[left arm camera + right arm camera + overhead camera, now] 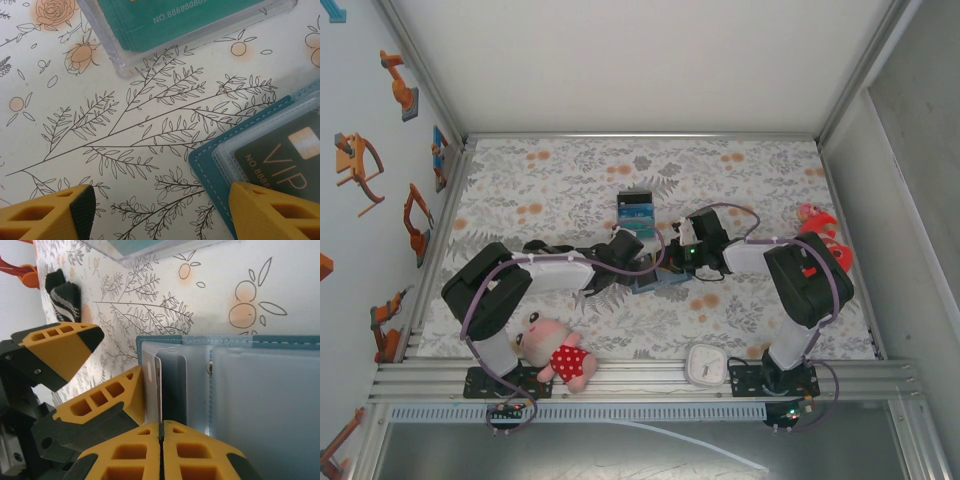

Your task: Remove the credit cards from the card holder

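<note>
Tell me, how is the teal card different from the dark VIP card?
The teal card is bright green-blue; the VIP card is nearly black. The teal card lies in a clear tray; the VIP card sits inside the blue card holder. Both show printed numbers.

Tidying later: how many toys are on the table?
2: a plush doll at the near edge, left; a red toy at the right edge. The arms may hide more.
</note>
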### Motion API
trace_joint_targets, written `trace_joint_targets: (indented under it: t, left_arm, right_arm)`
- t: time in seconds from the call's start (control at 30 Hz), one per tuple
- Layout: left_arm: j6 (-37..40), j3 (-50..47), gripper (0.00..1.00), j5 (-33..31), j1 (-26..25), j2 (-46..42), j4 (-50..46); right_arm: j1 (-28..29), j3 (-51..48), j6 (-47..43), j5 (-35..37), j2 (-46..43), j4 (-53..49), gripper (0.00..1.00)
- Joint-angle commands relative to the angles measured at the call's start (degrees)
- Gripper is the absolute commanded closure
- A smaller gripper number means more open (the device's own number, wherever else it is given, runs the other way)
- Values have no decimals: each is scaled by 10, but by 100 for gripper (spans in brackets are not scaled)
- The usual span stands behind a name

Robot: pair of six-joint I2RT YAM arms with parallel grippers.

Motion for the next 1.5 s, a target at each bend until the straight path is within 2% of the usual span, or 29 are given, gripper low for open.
trace_joint_targets:
  t: [0.0,0.07,0.37,0.87,1.07,1.2,1.47]
  left_arm:
    - [14,7,29,-2,-5,18,-44]
    - [14,7,29,-3,-6,18,-44]
    - [14,5,30,-8,-6,18,-45]
    - [25,3,32,-5,-6,10,-33]
    - [33,6,27,4,-6,-9,-21]
    - [37,22,20,18,-8,-20,-18]
    - [47,60,14,7,-22,-10,-5]
  right_arm:
    - [-4,-9,5,-18,-17,27,97]
    - [-6,-11,5,-16,-17,27,100]
    - [-23,-17,-5,-4,-25,16,100]
    - [-30,8,-64,63,-38,-90,100]
    - [-30,16,-67,63,-33,-95,100]
    - [-30,13,-61,58,-30,-86,100]
    - [-30,11,-58,54,-21,-78,100]
